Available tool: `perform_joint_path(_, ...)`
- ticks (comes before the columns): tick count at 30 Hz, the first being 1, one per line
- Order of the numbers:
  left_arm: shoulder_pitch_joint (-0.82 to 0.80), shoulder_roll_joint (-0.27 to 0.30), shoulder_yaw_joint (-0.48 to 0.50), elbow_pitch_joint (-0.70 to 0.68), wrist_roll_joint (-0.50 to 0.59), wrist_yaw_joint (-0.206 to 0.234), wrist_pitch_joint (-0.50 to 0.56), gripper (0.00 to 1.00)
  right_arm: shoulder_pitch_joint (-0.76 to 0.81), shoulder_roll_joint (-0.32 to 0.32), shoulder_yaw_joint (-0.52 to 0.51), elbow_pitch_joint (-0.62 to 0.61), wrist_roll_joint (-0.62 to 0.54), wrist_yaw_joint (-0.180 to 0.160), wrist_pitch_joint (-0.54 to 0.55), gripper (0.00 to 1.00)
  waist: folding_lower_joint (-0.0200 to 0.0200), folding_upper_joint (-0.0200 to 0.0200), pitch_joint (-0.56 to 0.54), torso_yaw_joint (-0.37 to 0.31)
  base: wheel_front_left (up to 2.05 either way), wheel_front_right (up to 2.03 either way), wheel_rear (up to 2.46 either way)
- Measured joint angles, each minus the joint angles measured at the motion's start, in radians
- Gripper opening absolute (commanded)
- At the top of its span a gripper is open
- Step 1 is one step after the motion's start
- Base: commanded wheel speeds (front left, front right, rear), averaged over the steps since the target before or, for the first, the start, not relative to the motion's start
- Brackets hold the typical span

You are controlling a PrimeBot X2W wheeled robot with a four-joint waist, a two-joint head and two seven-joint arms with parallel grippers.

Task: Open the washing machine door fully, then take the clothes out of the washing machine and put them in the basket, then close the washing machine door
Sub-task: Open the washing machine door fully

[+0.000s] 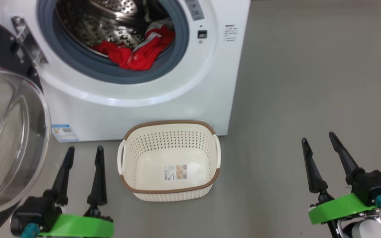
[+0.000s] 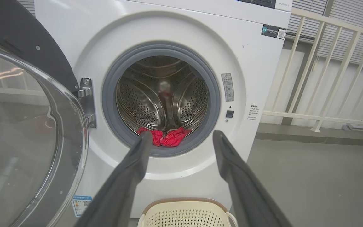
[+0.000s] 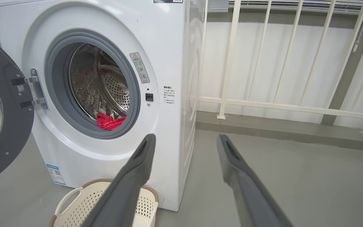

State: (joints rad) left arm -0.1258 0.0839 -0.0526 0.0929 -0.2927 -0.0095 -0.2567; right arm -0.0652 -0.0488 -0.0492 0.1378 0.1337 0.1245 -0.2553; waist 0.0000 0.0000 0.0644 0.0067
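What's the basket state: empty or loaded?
Empty: the basket shows its bare floor and paper label; the clothes lie in the washing machine drum.

Washing machine [image 1: 177,99]: white casing, grey door ring [image 1: 78,62], steel drum [image 1: 111,19] with a dotted hole pattern, small blue label [image 1: 64,132] low on the front. Door [image 1: 8,138]: glossy black rim, clear glass. Clothes [image 1: 137,54]: bright red with white stripes. Basket [image 1: 170,142]: cream, rows of small holes, brown woven-look rim, white handles [image 1: 121,157]. Left fingers [image 1: 98,175] and right fingers [image 1: 312,168]: black, above bright green collars [image 1: 78,226]. Floor [image 1: 293,82]: plain grey.
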Motion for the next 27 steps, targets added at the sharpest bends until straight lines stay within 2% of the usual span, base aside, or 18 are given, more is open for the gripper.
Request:
perform_joint_path(13,0.164,0.012,0.011,0.011,-0.011,-0.006,0.001,1.0,0.108,0.004,0.021,-0.036,0.003,0.0,0.0,1.0,0.0,0.0,-0.1,-0.082,0.0,0.0,0.0)
perform_joint_path(27,0.237,0.036,0.007,0.002,-0.007,0.01,0.001,1.0,0.165,0.007,0.027,-0.049,0.003,0.0,0.0,1.0,0.0,0.0,-0.139,-0.116,0.0,0.0,0.0)
